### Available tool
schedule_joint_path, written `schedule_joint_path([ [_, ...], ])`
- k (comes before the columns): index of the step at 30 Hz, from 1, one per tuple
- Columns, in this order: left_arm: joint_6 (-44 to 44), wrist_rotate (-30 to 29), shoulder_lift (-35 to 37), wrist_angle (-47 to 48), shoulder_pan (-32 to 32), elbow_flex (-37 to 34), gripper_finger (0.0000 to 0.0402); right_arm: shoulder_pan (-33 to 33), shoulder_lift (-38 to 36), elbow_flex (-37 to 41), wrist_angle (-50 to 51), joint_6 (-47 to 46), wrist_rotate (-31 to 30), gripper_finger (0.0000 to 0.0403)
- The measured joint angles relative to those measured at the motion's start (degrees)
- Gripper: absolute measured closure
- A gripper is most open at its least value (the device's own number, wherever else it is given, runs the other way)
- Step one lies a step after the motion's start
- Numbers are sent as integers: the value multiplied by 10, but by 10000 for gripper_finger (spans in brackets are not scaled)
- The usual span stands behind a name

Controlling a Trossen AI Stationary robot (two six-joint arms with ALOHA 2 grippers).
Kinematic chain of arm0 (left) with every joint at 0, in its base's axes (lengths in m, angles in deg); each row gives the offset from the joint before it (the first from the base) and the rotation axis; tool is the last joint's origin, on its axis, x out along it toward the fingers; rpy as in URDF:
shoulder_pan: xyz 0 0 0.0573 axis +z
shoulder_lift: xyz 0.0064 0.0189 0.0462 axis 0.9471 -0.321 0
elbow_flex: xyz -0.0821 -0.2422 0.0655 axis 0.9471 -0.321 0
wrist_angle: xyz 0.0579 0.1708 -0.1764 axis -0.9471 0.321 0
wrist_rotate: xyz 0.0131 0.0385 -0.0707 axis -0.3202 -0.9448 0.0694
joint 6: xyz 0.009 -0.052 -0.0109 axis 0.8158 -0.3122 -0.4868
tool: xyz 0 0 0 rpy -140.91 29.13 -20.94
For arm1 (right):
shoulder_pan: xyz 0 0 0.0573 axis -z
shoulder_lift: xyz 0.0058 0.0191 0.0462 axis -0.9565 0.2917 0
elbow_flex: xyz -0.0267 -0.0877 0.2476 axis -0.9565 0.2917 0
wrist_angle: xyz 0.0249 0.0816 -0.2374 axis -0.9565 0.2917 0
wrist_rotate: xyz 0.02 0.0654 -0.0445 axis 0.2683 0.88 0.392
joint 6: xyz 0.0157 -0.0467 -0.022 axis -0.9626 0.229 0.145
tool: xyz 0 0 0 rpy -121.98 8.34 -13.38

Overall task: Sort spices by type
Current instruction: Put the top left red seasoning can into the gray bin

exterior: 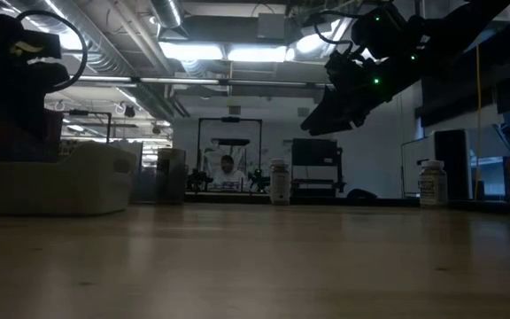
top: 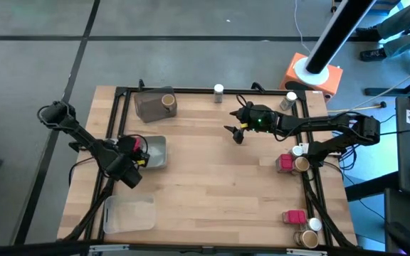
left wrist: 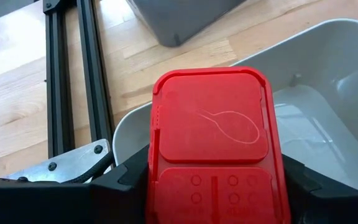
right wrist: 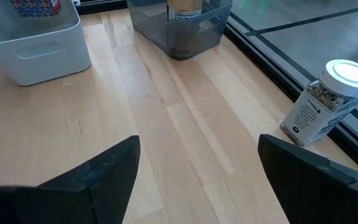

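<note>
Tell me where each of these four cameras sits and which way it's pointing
High view: overhead, straight down on the table; both arms show.
Low view: table height, looking across; the right gripper hangs above.
Left wrist view: on the left arm, its fingers gripping a red spice packet over a white tray.
Right wrist view: open fingers over bare wood.
Shared: the white-capped jar also shows overhead.

centre of light wooden table: bare, passable | far edge: small clear white-capped jar | right edge: clustered pink-red packet, jars
</note>
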Motion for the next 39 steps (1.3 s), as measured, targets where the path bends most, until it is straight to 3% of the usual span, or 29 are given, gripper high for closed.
schedule_joint_path([
  [10,-2,0,-6,-1,9,0,206,0,0,0,0,0,0,77],
  [15,37,0,-38,-38,11,-1,206,0,0,0,0,0,0,77],
  [19,15,4,-60,-79,11,-17,206,0,0,0,0,0,0,77],
  [28,46,21,-97,-87,11,-18,205,0,0,0,0,0,0,77],
  [39,61,35,-96,-88,11,-18,162,0,0,0,0,0,0,77],
])
